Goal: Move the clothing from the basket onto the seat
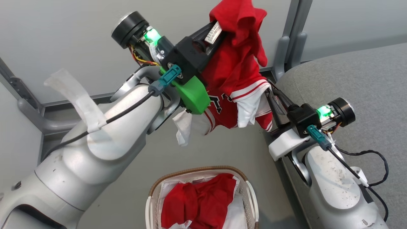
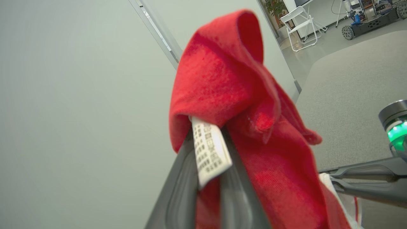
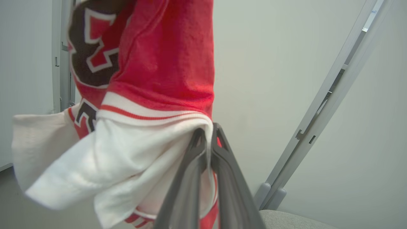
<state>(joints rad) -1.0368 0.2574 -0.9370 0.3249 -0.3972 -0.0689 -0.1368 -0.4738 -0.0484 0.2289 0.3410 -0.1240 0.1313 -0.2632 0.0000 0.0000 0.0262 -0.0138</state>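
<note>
Above the basket [image 1: 152, 190], the left claw [image 1: 213, 33] is clamped on a red jersey [image 1: 235, 63] at its labelled end, and the right claw [image 3: 208, 133] pinches its white hem, just beside the seat [image 1: 349, 76]. Releasing short of the seat could drop it onto the floor [image 1: 229, 149]. There are two garments: this jersey aloft and a second garment [image 1: 197, 200] in the single basket.

Nothing legible: blurred label [image 2: 210, 149] print, perhaps partial clothing [image 3: 149, 73] lettering

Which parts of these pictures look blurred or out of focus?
Head view: the red garment is sharp. Left wrist view: the label and the near fingers are soft, out of focus. Right wrist view: the white panel's lower edge is smeared.
</note>
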